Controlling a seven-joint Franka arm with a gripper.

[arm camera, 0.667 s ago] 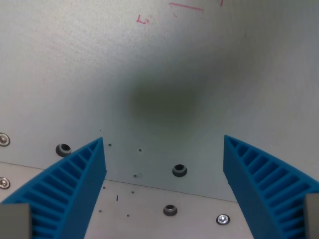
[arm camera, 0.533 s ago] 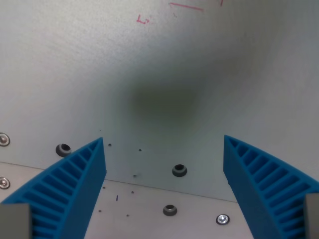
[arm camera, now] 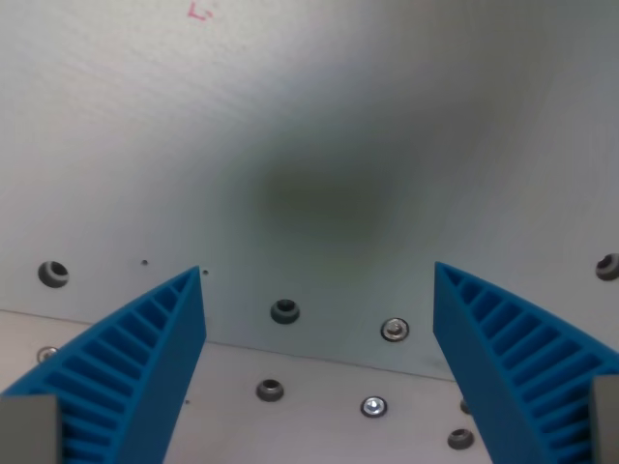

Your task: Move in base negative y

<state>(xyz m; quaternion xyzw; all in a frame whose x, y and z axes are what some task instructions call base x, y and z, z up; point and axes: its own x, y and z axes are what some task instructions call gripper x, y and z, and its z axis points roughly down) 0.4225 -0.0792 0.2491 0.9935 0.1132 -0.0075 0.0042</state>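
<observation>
Two blue fingers stick up from the bottom of the wrist view, one at the wrist view's left and one at the wrist view's right. They are ribbed, like little ladders. The gripper is wide apart and holds nothing at all.

Under it is a flat pale bench, grey-white and a bit speckled. A soft dark shadow sits in the middle of it. A tiny red mark shows at the top edge. Low down, a thin line runs across where one plate meets a lighter plate. Near that line are small round holes and shiny screws. More of them sit at the far left and far right.

Nothing here is meant to be picked up. The task's own thing is just the gripper itself, which has to slide sideways over the bench. It hangs above the line of holes, near the middle of the view. I think the move should be easy, since the fingers carry no load and nothing stands in the way that I can see. The bench looks hard and stiff, so the fingers should stay off it.
</observation>
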